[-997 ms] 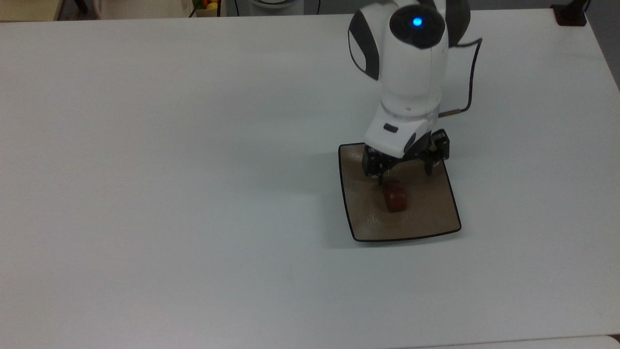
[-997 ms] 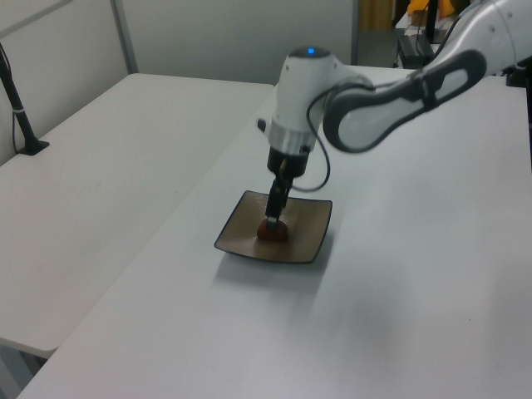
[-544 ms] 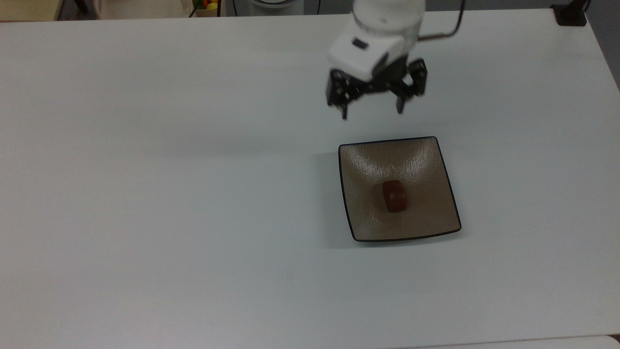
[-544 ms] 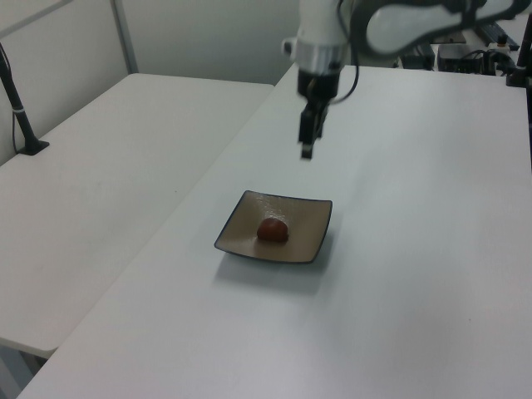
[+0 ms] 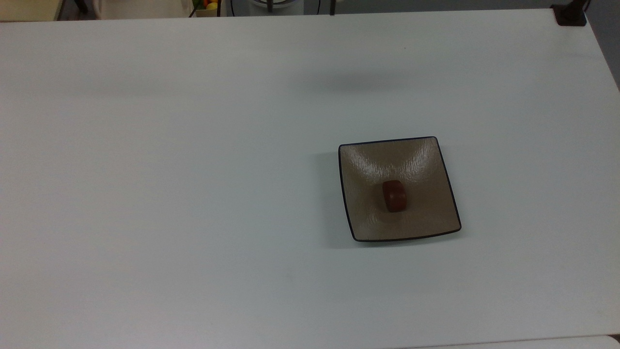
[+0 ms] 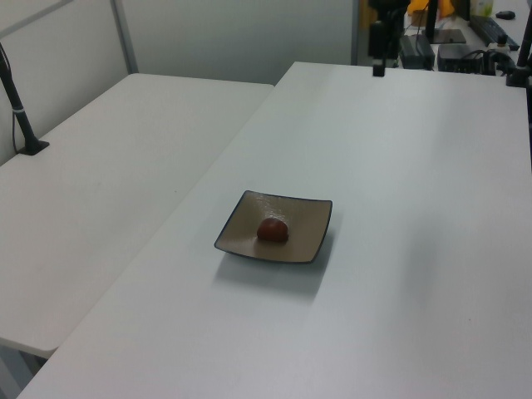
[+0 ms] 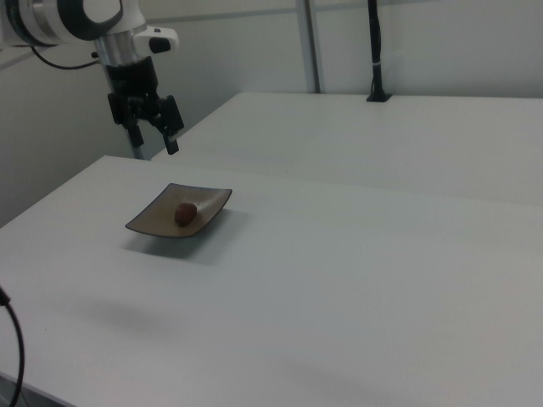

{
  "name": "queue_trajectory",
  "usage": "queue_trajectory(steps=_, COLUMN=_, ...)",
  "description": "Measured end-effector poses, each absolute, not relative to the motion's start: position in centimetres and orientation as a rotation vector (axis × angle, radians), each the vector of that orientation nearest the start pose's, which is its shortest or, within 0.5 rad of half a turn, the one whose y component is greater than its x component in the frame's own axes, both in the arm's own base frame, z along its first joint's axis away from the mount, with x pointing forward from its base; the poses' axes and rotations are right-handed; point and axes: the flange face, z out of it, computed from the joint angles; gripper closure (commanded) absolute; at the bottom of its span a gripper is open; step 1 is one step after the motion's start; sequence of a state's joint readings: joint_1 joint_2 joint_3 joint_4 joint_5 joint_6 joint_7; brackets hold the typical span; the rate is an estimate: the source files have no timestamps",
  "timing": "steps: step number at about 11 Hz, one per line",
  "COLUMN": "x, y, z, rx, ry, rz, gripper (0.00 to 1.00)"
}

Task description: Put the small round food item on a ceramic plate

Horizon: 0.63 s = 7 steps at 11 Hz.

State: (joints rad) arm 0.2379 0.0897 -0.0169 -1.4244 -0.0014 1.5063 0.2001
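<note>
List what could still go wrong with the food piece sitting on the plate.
1. The small round food item lies loose on the ceramic plate; being rounded, it might roll if the white table is bumped.
2. The open end effector hangs high beside the plate; a low return pass could clip its upturned edge.

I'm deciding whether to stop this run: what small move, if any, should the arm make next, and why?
Probably none beyond holding clear. The small round food item lies near the middle of the ceramic plate, touched by nothing. The gripper hangs open in the air, up and to the right view's left of the plate, holding nothing. The placement looks done, so I'd stop.
</note>
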Motion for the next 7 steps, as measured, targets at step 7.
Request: queue_trajectory(steps=7, x=54.3, y=9.6, z=62.3, rx=-3.088, ry=-0.073, rz=-0.137, gripper=0.0)
